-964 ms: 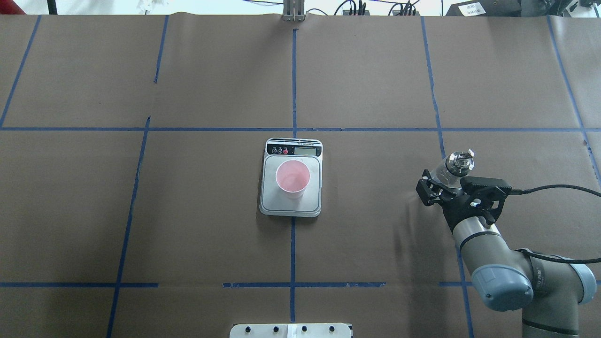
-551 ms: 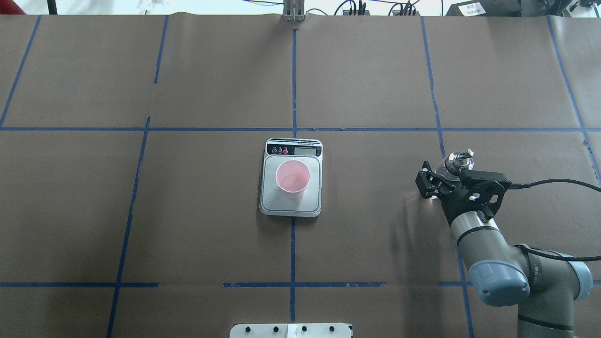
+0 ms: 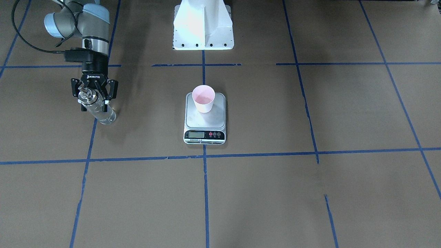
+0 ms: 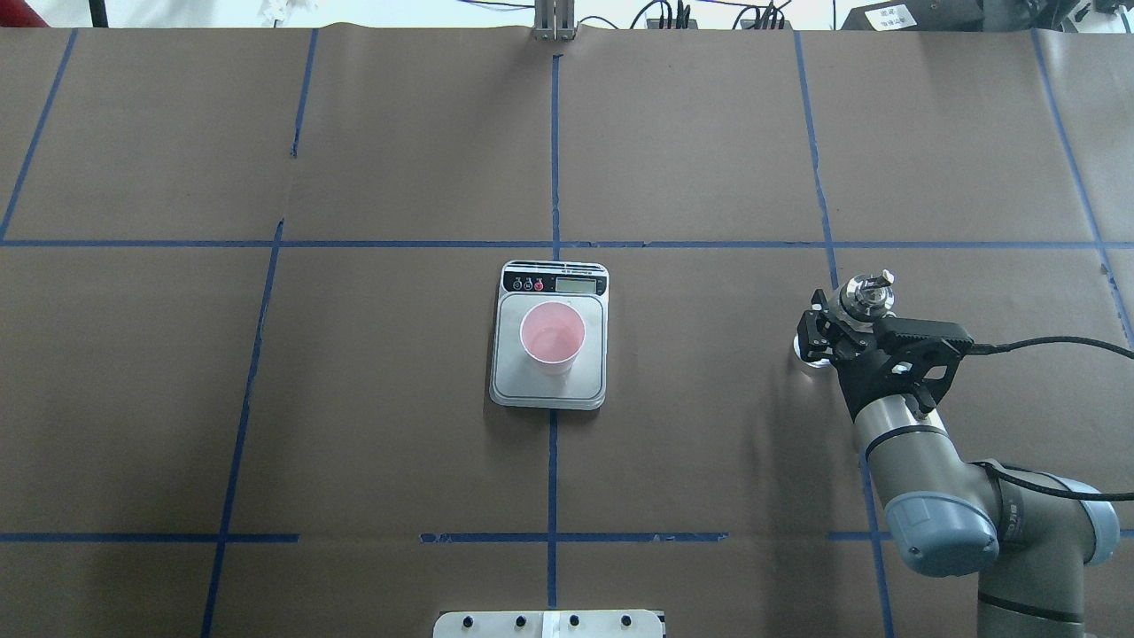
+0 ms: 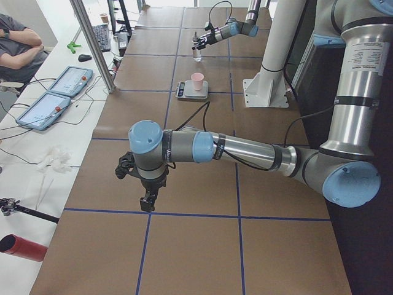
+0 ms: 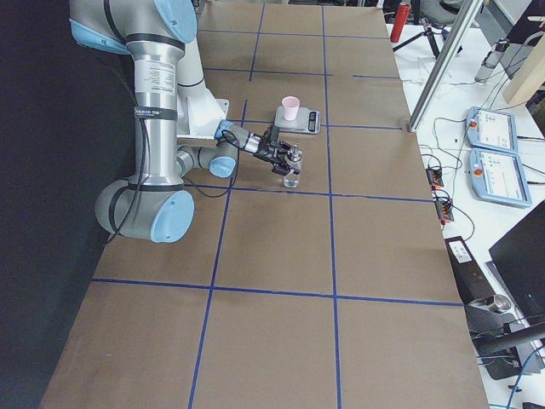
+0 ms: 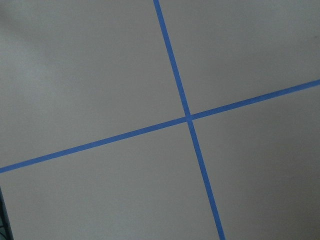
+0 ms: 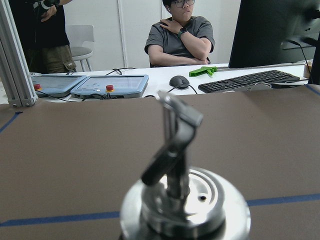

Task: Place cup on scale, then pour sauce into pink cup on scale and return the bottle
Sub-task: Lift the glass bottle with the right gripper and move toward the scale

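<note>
The pink cup point(image 4: 552, 335) stands upright on the silver scale point(image 4: 549, 390) at the table's middle, also in the front view point(image 3: 203, 98). A little clear liquid shows in the cup. The clear glass bottle point(image 4: 864, 297) with its metal collar and spout stands about upright far to the right, its base at the table point(image 3: 106, 119). My right gripper point(image 4: 837, 326) is shut on the bottle below the collar. The right wrist view shows the spout point(image 8: 175, 130) close up. My left gripper point(image 5: 146, 201) hangs over bare table far to the left; it is open.
Brown paper with a blue tape grid covers the table. The white robot base plate point(image 4: 549, 623) sits at the near middle edge. Beyond the far edge are a desk with tablets point(image 8: 110, 85), a keyboard point(image 8: 250, 80) and seated people.
My right gripper has carried the bottle slightly farther from the robot. The cup and scale have not moved.
</note>
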Robot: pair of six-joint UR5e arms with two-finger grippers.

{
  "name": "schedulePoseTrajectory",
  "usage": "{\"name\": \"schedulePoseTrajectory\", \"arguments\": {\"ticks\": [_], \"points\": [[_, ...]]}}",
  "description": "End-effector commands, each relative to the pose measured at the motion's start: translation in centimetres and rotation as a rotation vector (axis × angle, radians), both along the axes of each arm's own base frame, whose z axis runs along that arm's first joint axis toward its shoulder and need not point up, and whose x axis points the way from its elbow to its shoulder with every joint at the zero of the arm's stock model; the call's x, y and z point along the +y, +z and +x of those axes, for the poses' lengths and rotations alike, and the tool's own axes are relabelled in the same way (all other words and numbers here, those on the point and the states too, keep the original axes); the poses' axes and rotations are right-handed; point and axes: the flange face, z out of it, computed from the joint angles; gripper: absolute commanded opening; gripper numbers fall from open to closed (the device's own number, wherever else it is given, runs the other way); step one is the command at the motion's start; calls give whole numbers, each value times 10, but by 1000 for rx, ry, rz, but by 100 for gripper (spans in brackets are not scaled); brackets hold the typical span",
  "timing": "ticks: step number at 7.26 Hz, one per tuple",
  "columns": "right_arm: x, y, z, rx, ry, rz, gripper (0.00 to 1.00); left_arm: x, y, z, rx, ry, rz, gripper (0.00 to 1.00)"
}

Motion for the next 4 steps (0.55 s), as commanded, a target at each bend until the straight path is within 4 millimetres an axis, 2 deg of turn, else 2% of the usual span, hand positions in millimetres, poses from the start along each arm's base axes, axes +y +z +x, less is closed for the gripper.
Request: {"name": "schedulePoseTrajectory", "arguments": {"ticks": [1,2,4], "points": [[1,-30,11,167,-75,86,0,0,0,0,0,0,0,100],[1,-52,17,241,-126,129,0,0,0,0,0,0,0,100],[-3,-90,1,247,-188,168,0,0,0,0,0,0,1,100]]}}
